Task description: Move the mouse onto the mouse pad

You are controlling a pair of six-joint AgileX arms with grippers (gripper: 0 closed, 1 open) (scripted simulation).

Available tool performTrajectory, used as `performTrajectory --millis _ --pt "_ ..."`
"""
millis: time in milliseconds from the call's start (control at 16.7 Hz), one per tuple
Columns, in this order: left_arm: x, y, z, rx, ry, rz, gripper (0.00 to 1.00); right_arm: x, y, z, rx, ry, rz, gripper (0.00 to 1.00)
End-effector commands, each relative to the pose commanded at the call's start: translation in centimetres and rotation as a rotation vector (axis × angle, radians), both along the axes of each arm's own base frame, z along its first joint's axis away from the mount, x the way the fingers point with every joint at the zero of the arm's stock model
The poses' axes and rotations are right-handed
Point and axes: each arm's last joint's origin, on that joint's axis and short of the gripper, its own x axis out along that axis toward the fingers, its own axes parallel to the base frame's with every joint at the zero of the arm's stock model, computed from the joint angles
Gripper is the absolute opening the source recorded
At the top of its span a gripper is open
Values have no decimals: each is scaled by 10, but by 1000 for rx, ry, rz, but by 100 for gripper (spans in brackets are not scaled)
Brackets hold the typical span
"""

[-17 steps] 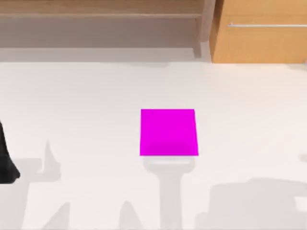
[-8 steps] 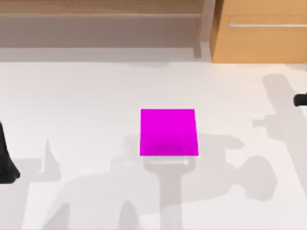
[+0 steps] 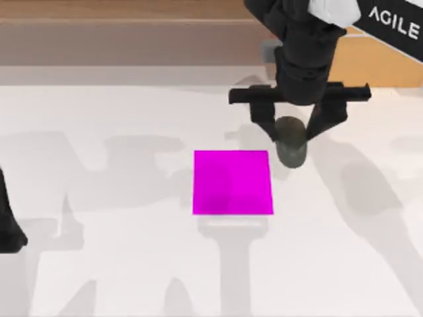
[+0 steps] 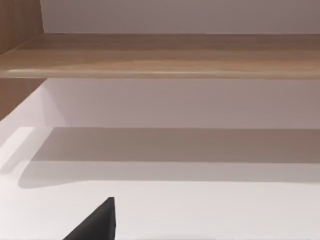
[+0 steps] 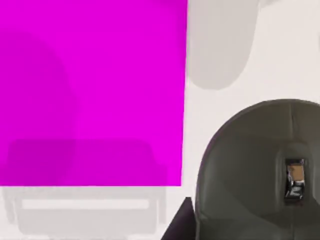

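The dark grey-olive mouse (image 3: 291,144) hangs between the black fingers of my right gripper (image 3: 294,129), which is shut on it just off the far right corner of the magenta mouse pad (image 3: 232,183). In the right wrist view the mouse (image 5: 255,170) sits close up beside the mouse pad (image 5: 90,90), casting a shadow on the white table, with one dark fingertip (image 5: 177,225) at its edge. My left arm (image 3: 8,224) is parked at the table's left edge.
A wooden shelf (image 3: 132,26) and a light wood cabinet (image 3: 377,66) run along the back of the white table (image 3: 119,264). The left wrist view looks at that shelf (image 4: 160,55) over bare tabletop.
My right arm has swung in from the right edge, carrying the mouse to just beside the pad's far right corner. The left arm has not moved.
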Motion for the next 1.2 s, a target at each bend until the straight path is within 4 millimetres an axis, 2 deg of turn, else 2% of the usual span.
performTrajectory --millis 180,360,900,1200 --pt "0 0 0 0 0 0 100 5 48 -17 6 -11 -1 0" --pt "0 0 0 0 0 0 100 7 71 -29 8 -19 -8 0" --pt "0 0 0 0 0 0 100 9 71 -32 14 -25 -21 0" --pt "0 0 0 0 0 0 100 9 71 -43 24 -12 -24 0"
